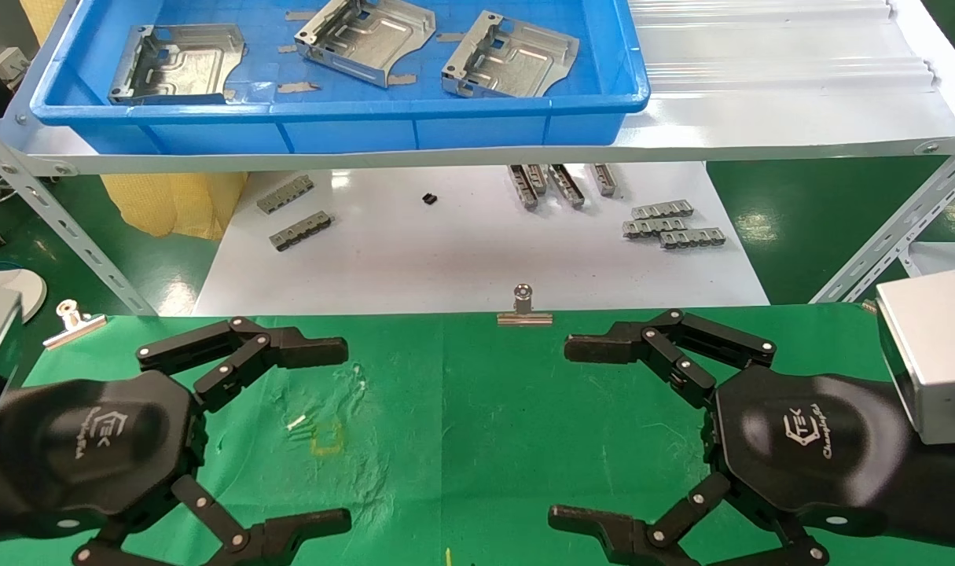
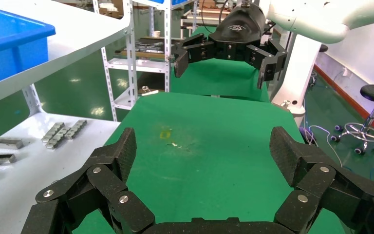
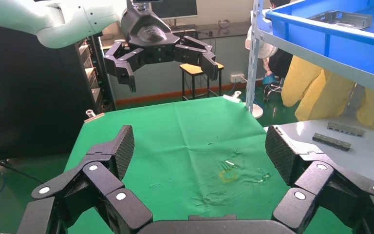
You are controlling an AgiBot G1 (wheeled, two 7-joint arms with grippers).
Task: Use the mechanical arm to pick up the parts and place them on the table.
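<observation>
Three silver stamped parts lie in the blue tray [image 1: 351, 126] on the upper shelf: one at the left [image 1: 177, 63], one in the middle [image 1: 365, 39], one at the right [image 1: 510, 56]. Below, the green table [image 1: 461, 409] carries a small yellow square mark [image 1: 326, 439]. My left gripper [image 1: 345, 432] hovers over the table's left side, open and empty. My right gripper [image 1: 565, 431] hovers over the right side, open and empty, facing the left one. Each wrist view shows its own wide-spread fingers [image 2: 121, 151] [image 3: 121, 146] over bare green cloth, with the other gripper farther off.
A glossy white board [image 1: 446, 259] behind the table holds several small grey toothed strips [image 1: 672, 228] [image 1: 292, 212]. Silver binder clips [image 1: 524, 308] [image 1: 72, 321] sit on the table's far edge. Slotted shelf legs [image 1: 60, 228] [image 1: 894, 236] slant down at both sides.
</observation>
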